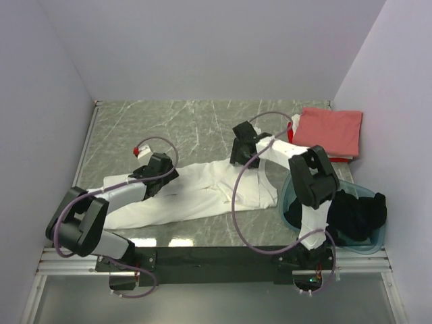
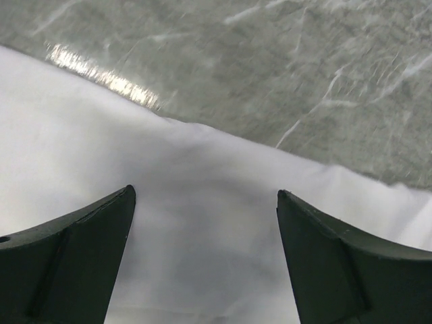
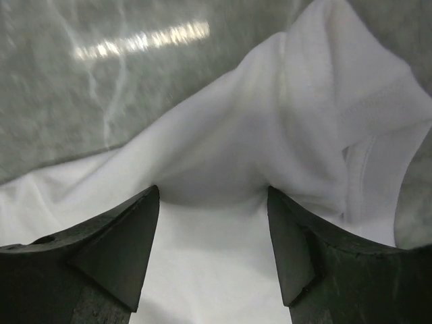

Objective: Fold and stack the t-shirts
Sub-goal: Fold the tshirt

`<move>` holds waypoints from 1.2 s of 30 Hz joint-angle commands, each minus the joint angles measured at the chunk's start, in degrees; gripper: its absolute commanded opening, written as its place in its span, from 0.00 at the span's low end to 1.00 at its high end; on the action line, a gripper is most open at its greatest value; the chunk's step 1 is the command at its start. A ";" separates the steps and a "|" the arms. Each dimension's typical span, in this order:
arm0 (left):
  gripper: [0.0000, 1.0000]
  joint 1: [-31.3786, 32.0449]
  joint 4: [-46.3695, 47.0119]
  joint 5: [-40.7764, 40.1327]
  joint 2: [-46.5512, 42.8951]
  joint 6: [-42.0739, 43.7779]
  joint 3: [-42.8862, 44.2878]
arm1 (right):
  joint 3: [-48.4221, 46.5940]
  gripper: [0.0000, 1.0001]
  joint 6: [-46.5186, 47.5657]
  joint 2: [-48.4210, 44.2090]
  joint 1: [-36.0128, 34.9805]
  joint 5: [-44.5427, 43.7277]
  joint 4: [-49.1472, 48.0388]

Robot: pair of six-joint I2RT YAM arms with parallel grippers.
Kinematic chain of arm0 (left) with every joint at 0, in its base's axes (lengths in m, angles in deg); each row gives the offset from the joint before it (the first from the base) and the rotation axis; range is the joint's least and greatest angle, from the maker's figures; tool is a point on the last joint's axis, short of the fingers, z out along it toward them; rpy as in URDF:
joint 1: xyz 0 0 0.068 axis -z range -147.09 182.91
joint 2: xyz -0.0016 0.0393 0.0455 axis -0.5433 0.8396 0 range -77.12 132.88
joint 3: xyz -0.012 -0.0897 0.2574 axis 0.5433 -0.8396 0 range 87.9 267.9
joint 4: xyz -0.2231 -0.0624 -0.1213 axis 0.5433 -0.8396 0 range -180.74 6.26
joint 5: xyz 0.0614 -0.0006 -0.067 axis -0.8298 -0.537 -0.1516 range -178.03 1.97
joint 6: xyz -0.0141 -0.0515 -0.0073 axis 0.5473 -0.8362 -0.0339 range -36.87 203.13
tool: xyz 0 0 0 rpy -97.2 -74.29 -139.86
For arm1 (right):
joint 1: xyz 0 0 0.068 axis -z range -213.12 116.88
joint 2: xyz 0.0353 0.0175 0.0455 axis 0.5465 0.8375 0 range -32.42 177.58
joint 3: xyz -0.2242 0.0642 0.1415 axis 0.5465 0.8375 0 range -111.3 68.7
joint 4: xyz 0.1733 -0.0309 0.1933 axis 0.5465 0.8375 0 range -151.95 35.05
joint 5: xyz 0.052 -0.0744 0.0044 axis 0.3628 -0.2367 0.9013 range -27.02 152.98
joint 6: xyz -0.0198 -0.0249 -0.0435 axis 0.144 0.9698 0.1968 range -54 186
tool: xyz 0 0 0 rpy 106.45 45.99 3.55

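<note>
The white t-shirt (image 1: 202, 192) lies spread across the lower middle of the top view. The left gripper (image 2: 206, 202) hangs with jaws wide over flat cloth near the shirt's left part. The right gripper (image 3: 212, 196), jaws also wide, straddles a raised fold at the shirt's upper right.

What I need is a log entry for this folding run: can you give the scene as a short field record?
white t-shirt: lying long across mid-table, rumpled at its right end
left gripper: open, low over the white cloth near its edge
right gripper: open, at a bunched fold
salmon-pink t-shirt: folded, back right, topping a stack
black t-shirt: crumpled in the teal tub
</note>
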 commanded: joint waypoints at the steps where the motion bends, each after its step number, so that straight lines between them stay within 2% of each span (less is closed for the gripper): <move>1: 0.92 -0.14 -4.21 1.91 -4.62 -2.94 -2.52 | -7.73 0.72 2.83 6.14 1.46 2.33 2.65; 6: 0.91 0.91 -5.09 5.52 -11.56 -3.64 -4.90 | -19.50 0.71 6.61 11.85 2.69 6.82 5.64; 11: 0.91 2.23 -9.13 4.65 -18.40 -2.59 -4.11 | -21.20 0.70 9.33 7.74 2.61 8.49 4.42; 16: 0.91 2.23 -8.62 6.75 -23.78 0.22 -4.20 | -10.58 0.70 10.13 -5.79 2.52 11.30 0.28; 21: 0.90 2.32 -7.21 9.39 -20.03 1.98 -5.60 | 1.71 0.70 10.13 -15.19 -0.46 11.22 -0.78; 26: 0.89 3.02 -3.87 12.99 -17.11 1.98 -7.62 | 11.39 0.70 7.06 -20.03 -3.54 8.93 -2.61; 30: 0.89 4.16 -2.54 13.00 -17.37 1.19 -8.94 | 18.43 0.70 5.47 -21.10 -3.72 9.72 -5.87; 36: 0.89 5.13 -2.37 12.82 -17.46 0.75 -10.52 | 15.90 0.70 6.35 -13.64 -3.28 9.37 -6.49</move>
